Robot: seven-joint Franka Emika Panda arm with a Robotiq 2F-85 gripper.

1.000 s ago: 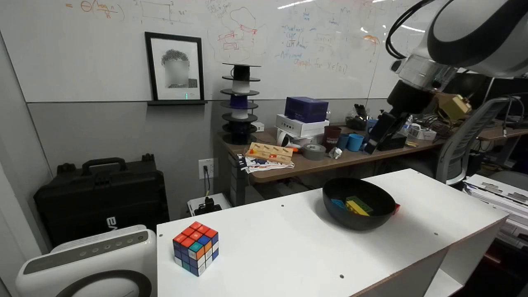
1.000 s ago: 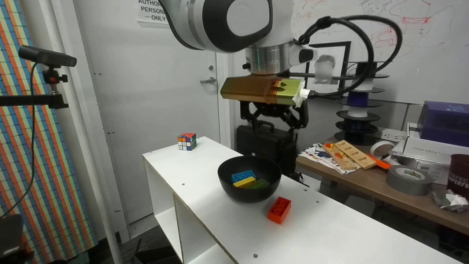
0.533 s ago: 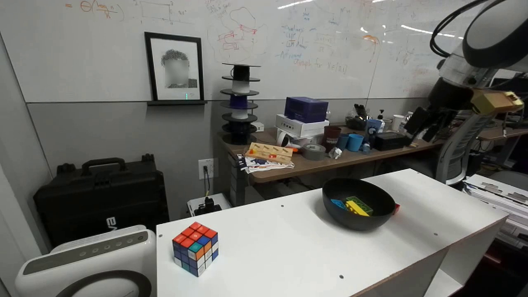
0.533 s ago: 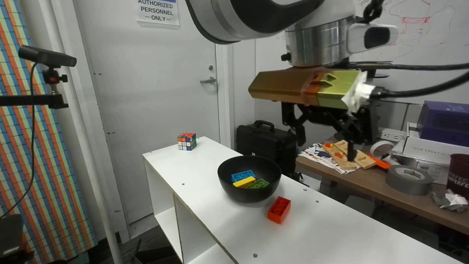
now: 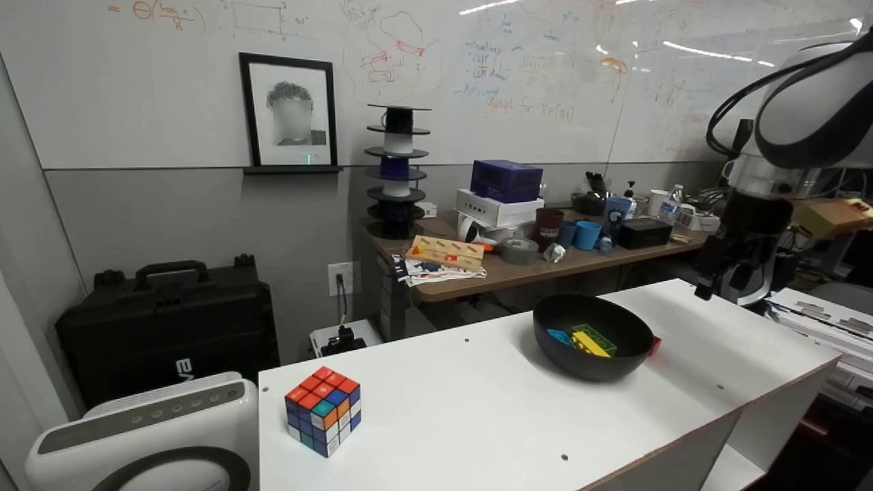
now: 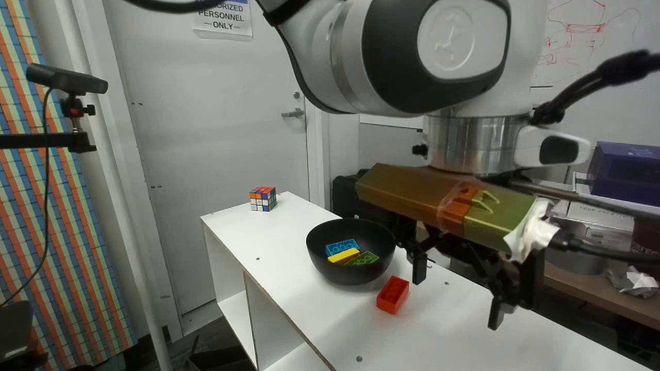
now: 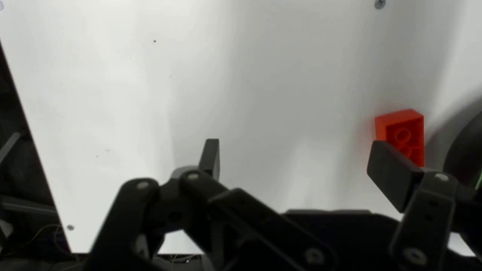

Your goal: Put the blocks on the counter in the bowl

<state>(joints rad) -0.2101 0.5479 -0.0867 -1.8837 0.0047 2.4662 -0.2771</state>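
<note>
A red block lies on the white counter beside the black bowl. The bowl holds a blue block, a yellow block and a green block. My gripper is open and empty above the counter, on the red block's side of the bowl. In the wrist view, the gripper has bare counter between its fingers. The red block is partly hidden behind the right finger there. The bowl hides most of the red block in an exterior view.
A multicoloured puzzle cube stands at the far end of the counter. A cluttered wooden desk runs along the whiteboard wall behind the counter. The bowl's dark wall shows at the right edge of the wrist view.
My gripper has moved away from the bowl, rightward in both exterior views, then come down nearer the counter. It stays open. The blocks, bowl and puzzle cube have not moved.
</note>
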